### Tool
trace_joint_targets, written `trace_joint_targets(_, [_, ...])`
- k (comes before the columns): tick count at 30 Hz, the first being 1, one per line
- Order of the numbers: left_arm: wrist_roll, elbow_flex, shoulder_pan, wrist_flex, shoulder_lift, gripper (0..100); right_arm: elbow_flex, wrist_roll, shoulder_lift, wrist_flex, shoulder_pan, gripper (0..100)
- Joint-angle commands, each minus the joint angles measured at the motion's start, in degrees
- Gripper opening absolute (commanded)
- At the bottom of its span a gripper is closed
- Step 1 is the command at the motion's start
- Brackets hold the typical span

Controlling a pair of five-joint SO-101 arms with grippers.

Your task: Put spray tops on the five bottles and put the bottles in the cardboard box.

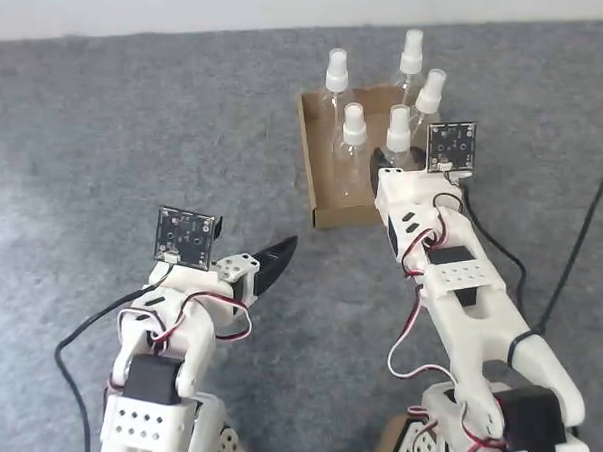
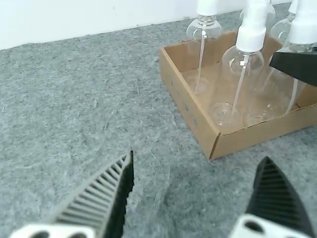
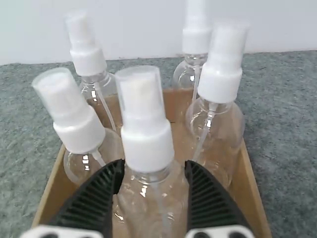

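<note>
Five clear bottles with white spray tops stand upright in the cardboard box (image 1: 305, 156). My right gripper (image 3: 154, 166) is shut on the near-right bottle (image 3: 146, 124), one finger against each side of its shoulder, inside the box; from above that bottle (image 1: 398, 132) rises just beyond the right gripper (image 1: 389, 160). The other bottles stand around it, one at the near left (image 3: 74, 124) and one at the right (image 3: 218, 99). My left gripper (image 2: 198, 158) is open and holds nothing, low over the carpet, left of the box's near corner (image 2: 213, 144).
Grey carpet (image 1: 127, 123) covers the table, with wide free room left of the box. A black cable (image 1: 573, 264) runs along the right side. The right arm's dark finger (image 2: 297, 64) reaches into the box from the near side.
</note>
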Motion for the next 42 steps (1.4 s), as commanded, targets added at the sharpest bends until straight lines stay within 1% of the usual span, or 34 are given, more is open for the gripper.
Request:
trace_joint_targets(1, [-0.4,-0.3,-0.4,-1.8,-0.8,36,-0.2,-0.6,-0.5,-0.7,-0.6,1.0])
trace_joint_targets(5, [-0.5,-0.3,-0.4,-1.8,-0.8,36,-0.2,-0.2,-0.5,-0.7,-0.7,1.0])
trace_joint_targets(9, [-0.5,-0.3,-0.4,-1.8,-0.8,36,-0.2,3.9,-0.5,-0.7,-0.7,1.1])
trace_joint_targets(20, [-0.5,-0.3,-0.4,-1.8,-0.8,36,-0.1,3.8,-0.5,-0.7,-0.8,1.2])
trace_joint_targets(22, [-0.5,-0.3,-0.4,-1.8,-0.8,36,0.3,3.8,-0.5,-0.7,-0.8,3.9])
trace_joint_targets(26, [-0.5,-0.3,-0.4,-1.8,-0.8,36,1.0,3.8,-0.5,-1.1,-1.0,15.4])
trace_joint_targets(29, [-0.5,-0.3,-0.4,-1.8,-0.8,36,1.0,3.8,-0.6,-0.7,-1.0,21.6])
trace_joint_targets(42, [-0.5,-0.3,-0.4,-1.9,-0.8,36,1.1,4.2,-1.1,-0.7,-1.8,22.1])
